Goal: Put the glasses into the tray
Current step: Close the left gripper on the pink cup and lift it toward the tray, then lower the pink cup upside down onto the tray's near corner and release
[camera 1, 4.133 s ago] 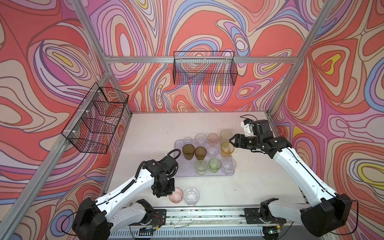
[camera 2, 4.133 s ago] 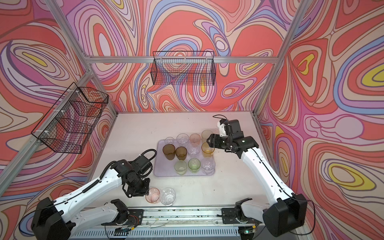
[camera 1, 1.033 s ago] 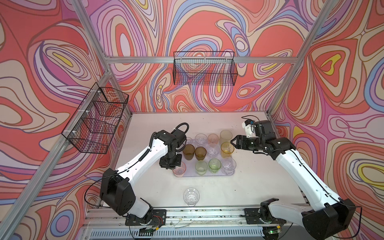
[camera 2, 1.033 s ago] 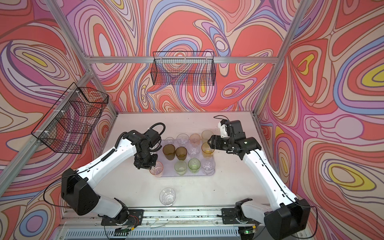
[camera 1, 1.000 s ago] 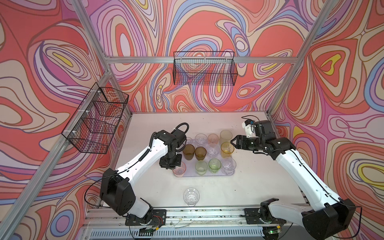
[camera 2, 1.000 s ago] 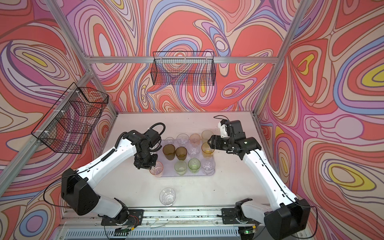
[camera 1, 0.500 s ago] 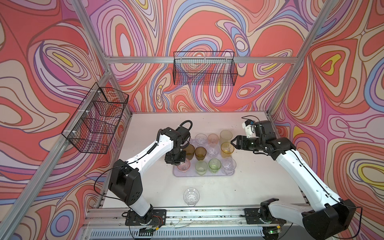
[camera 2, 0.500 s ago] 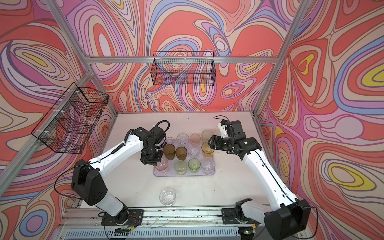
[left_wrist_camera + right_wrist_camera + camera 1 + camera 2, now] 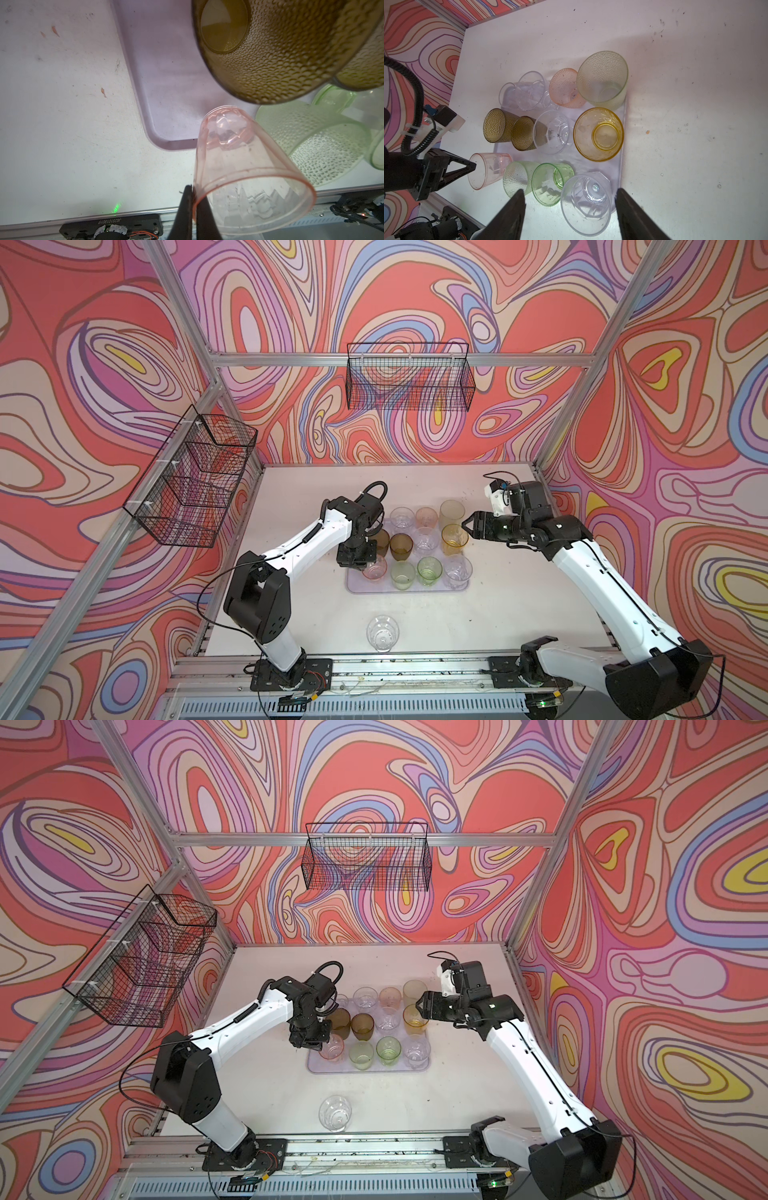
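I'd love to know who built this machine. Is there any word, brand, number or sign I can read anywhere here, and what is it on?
"J6251018019": white print, seen upside down in the left wrist view, on the black flat mounting plate; the second character is unsure.
Nothing else in any view can be read as text.

Both top views are looking down from high at the front, facing the back wall w/ its black wire basket [image 9: 409,381] in the upper middle, taking in the whole white tabletop [image 9: 291,489]. The shallow pale lilac plastic tray [image 9: 353,587] is sitting just below frame centre. Left wrist cam is looking v. close at one tray corner. Right wrist cam is looking from further off, across the whole tray. Both wrist cams are sharing the translucent pink tumbler [image 9: 239,166] & the olive-brown textured tumblers [image 9: 496,124].
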### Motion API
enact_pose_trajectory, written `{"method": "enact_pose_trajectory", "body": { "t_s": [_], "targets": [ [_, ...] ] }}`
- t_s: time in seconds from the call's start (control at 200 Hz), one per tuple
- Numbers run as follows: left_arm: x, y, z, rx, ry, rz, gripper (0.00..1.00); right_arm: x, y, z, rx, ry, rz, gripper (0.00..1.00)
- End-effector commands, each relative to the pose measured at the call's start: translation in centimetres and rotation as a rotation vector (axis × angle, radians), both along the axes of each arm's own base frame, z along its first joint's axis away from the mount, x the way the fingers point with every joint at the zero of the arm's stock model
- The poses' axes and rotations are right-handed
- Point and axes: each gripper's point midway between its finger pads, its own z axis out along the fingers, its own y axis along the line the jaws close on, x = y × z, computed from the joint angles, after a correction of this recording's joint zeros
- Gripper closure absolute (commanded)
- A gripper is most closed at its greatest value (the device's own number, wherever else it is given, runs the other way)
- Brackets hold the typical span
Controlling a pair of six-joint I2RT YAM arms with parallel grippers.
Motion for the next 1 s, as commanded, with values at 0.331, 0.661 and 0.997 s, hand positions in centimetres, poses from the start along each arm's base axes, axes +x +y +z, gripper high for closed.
{"method": "enact_pose_trajectory", "body": {
  "t_s": [0.331,0.661,0.997],
  "targets": [
    [0.2,0.1,-2.5,0.021,0.038,0.039,0.99,-0.2,-0.4,0.3,-0.013,-0.016,-0.001,0.29],
    [-0.3,-0.1,-3.4,0.018,0.059,0.040,0.97,-0.4,-0.4,0.3,-0.015,-0.016,0.001,0.30],
    [-0.4,-0.3,-3.5,0.013,0.059,0.040,0.95,-0.2,-0.3,0.2,-0.011,-0.014,0.005,0.30]
  ]
}}
